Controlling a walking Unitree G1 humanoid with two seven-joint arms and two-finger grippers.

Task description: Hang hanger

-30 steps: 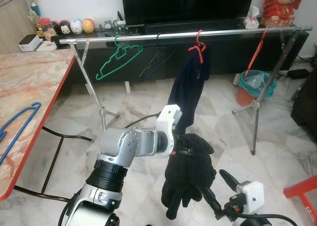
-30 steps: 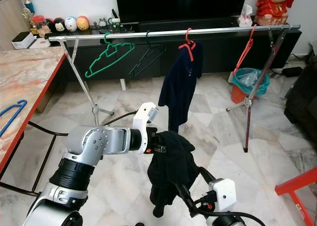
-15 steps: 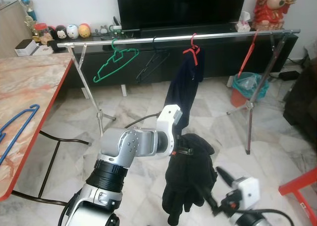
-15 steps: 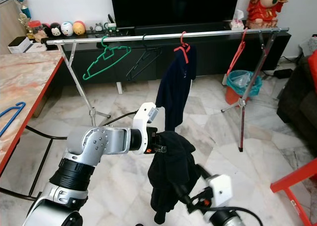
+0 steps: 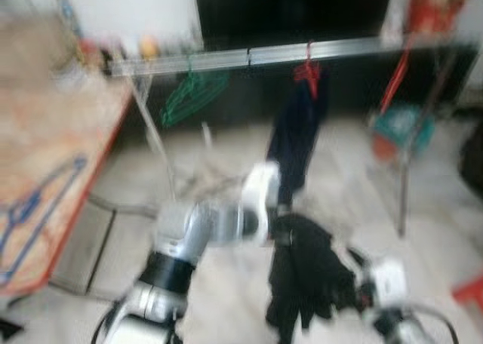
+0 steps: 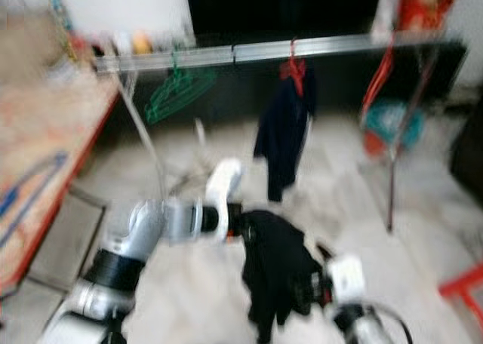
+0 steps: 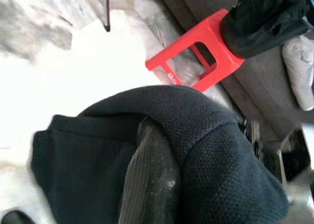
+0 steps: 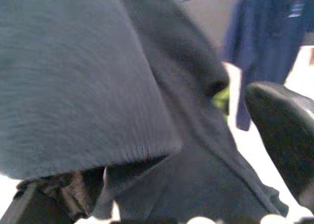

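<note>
Blurred head views, but the build reads clearly: the left arm (image 5: 204, 227) is a chunky silver barrel with a ribbed black collar below it and a white block at the wrist end. Lower down, silver and black rings stack toward the body. The right arm (image 6: 349, 295) shows a white boxy wrist housing with a thin dark cable looping off it. Up close, one left finger (image 7: 149, 184) is matte black, long and faintly scuffed — the right finger (image 8: 284, 130) a rounded black pad.
</note>
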